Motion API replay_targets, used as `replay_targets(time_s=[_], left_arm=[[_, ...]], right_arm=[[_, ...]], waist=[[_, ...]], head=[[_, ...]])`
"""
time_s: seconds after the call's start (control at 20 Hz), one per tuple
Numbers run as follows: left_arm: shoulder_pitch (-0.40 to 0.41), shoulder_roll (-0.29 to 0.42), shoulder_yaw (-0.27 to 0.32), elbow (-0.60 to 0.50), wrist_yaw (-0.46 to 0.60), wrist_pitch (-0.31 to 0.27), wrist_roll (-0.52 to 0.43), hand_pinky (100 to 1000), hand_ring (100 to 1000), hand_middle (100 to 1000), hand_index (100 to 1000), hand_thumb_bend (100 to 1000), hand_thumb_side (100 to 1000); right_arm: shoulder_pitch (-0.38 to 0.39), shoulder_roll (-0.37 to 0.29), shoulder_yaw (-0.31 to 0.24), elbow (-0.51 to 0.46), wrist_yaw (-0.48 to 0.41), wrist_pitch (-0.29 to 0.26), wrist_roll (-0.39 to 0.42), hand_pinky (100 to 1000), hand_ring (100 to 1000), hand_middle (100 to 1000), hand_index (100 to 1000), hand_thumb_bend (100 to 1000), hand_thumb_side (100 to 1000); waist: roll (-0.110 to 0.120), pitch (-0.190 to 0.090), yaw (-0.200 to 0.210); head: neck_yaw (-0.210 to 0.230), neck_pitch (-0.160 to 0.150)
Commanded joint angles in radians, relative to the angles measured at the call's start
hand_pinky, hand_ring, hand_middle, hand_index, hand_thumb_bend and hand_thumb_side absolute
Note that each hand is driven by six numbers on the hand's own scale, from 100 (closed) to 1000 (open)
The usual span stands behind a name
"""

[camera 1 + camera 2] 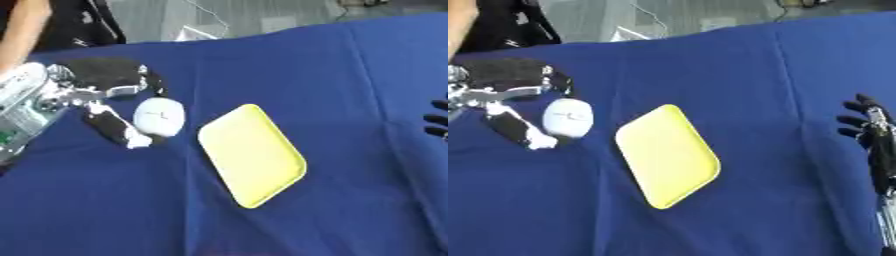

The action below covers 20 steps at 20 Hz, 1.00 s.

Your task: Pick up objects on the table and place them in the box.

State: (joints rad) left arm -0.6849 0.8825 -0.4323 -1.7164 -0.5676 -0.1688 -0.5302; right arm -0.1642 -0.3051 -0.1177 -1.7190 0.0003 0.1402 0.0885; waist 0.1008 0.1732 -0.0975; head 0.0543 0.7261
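Nothing readable here, honestly. The white ball-shaped thing [159, 116] over the left of the blue cloth has a small dark mark on it, but I can't make out any letters or numbers. The yellow tray [252, 154] in the middle is plain.

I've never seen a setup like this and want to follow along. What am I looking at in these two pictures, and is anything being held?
Both pictures come from a stereo camera in a humanoid robot's head, looking down at a blue-covered table; they show the same moment from slightly different eyes. The black and silver shape on the left is the robot's left hand, its fingers curled round a white egg-shaped object, which is held above the cloth. Beside it lies a shallow yellow tray with nothing in it. The right hand waits idle at the right edge, fingers relaxed.
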Motion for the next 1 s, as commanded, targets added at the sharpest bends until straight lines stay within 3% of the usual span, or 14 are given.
replay_targets(time_s=[0.05,1.0], left_arm=[[-0.052,-0.010,-0.003,-0.015,0.011,-0.004,-0.017,896,746,657,757,312,470],[-0.095,-0.055,-0.023,0.000,0.002,-0.014,-0.028,893,741,639,742,315,474]], right_arm=[[-0.006,-0.021,-0.002,-0.015,0.003,-0.004,0.003,774,793,843,955,100,960],[-0.009,-0.020,-0.002,-0.017,0.002,-0.003,0.005,774,793,843,955,100,957]], waist=[[-0.002,-0.018,-0.002],[0.001,-0.011,-0.007]], head=[[-0.001,-0.004],[-0.005,-0.005]])
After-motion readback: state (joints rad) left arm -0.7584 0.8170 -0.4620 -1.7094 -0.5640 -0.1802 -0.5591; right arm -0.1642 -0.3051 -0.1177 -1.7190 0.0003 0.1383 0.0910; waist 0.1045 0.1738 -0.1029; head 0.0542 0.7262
